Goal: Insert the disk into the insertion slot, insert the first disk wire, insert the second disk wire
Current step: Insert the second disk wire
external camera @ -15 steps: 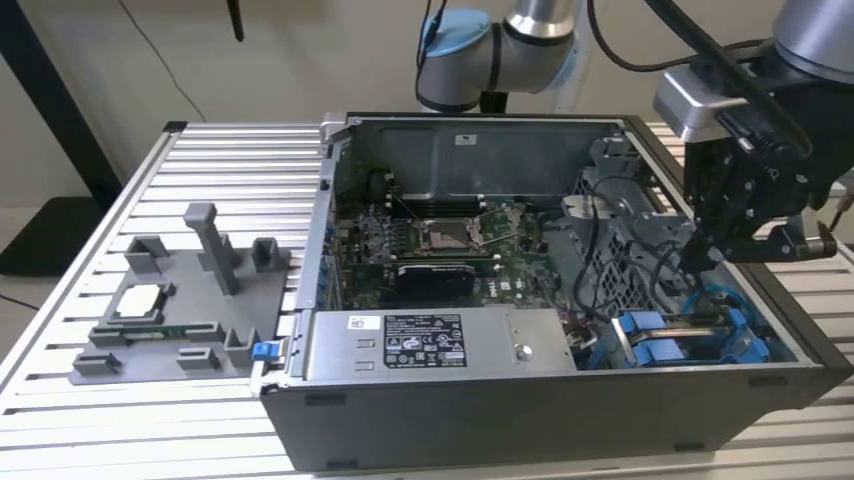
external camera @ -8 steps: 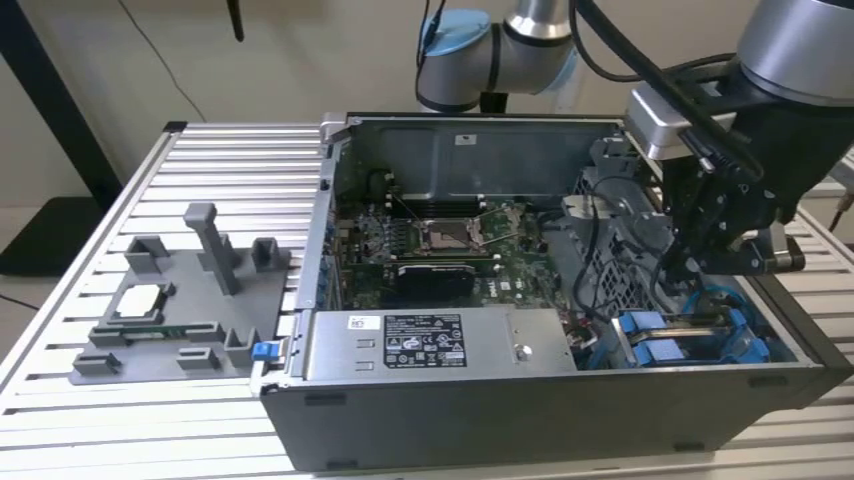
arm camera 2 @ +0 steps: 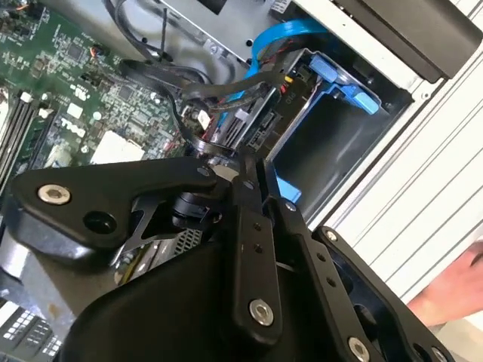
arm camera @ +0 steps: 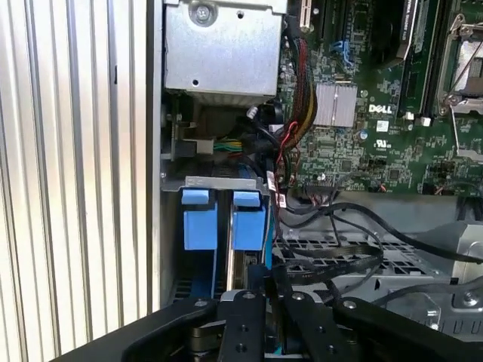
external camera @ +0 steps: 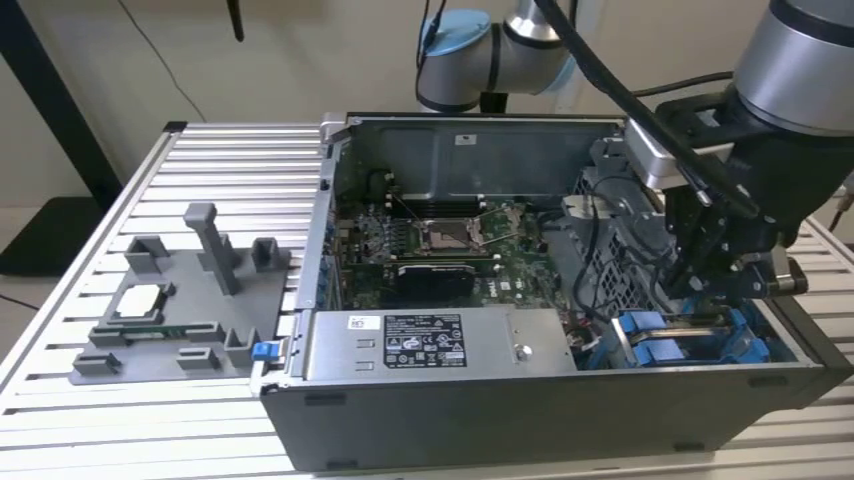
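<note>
Surface: slatted metal surface point(external camera: 200, 150) carrying an open computer case point(external camera: 534, 400) and a grey fixture point(external camera: 187, 300).
Room: pale wall behind.
Insertion slot: blue-railed bay point(external camera: 694, 340), directly under the end effector point(external camera: 714, 285).
End effector: fingers closed.
</note>
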Robot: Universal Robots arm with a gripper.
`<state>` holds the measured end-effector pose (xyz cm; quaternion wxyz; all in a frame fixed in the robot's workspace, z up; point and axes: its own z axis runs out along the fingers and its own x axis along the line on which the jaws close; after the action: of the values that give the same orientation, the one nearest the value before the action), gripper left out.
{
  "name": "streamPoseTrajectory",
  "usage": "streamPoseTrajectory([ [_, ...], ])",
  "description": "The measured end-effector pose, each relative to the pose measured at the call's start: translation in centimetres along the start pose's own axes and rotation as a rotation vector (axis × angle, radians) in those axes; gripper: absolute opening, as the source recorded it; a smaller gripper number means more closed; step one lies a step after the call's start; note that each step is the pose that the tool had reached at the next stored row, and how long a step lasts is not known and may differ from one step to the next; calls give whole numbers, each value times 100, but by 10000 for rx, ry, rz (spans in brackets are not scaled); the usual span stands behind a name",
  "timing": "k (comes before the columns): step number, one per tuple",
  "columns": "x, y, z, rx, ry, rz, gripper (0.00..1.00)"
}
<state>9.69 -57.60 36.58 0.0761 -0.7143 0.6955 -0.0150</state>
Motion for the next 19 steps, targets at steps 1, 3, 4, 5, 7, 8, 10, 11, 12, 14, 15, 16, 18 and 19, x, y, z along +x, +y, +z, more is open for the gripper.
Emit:
streamPoseTrajectory([
  [1,9,2,10,40,1,1,0],
  [3,25,5,29,122,4,1,0],
  [4,34,6,39,166,6,0,0],
  [5,42,8,48,209,7,-1,0],
  [7,54,10,66,300,10,-7,0],
  [8,60,12,75,350,11,-11,0],
  [10,71,14,94,446,12,-16,0],
  [11,76,16,103,485,14,-14,0],
  [12,81,17,114,513,14,-9,0],
  [14,88,20,138,558,13,10,0],
  [15,91,22,150,581,11,20,0],
  [16,91,23,159,598,-6,24,0],
  [18,92,23,163,611,-35,28,0],
  [19,92,23,163,611,-35,29,0],
])
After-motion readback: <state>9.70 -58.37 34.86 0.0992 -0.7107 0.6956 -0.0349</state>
